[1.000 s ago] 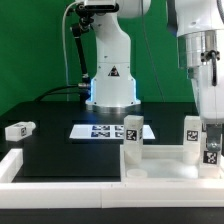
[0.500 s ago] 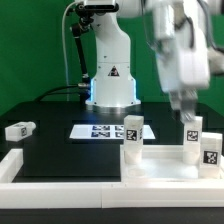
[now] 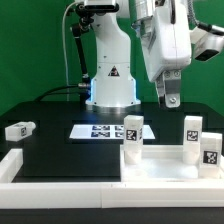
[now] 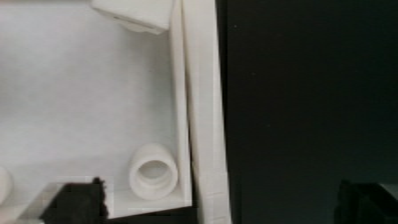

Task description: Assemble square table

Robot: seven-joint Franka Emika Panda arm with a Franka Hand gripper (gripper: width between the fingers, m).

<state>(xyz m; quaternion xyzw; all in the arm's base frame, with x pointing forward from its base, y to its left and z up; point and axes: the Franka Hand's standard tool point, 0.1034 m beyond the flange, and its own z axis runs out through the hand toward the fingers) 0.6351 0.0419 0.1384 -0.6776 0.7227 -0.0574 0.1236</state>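
Note:
The white square table top (image 3: 160,166) lies at the exterior view's lower right with three tagged white legs standing upright in it: one at its far left corner (image 3: 132,134), and two on its right (image 3: 192,134) (image 3: 210,150). A fourth leg (image 3: 18,129) lies loose on the black table at the far left. My gripper (image 3: 166,99) hangs open and empty, well above the top. In the wrist view the top's flat surface (image 4: 71,100), its raised rim (image 4: 192,120) and a round corner hole (image 4: 157,172) show below my gripper (image 4: 222,205), whose dark fingertips (image 4: 75,200) stand wide apart.
The marker board (image 3: 100,130) lies flat in front of the robot base (image 3: 110,85). A long white L-shaped wall piece (image 3: 12,166) runs along the near edge and left corner. The table surface is black, and a green backdrop stands behind.
My gripper has let go of the right-hand leg and risen, moving toward the exterior view's left. The leg stays upright in the top.

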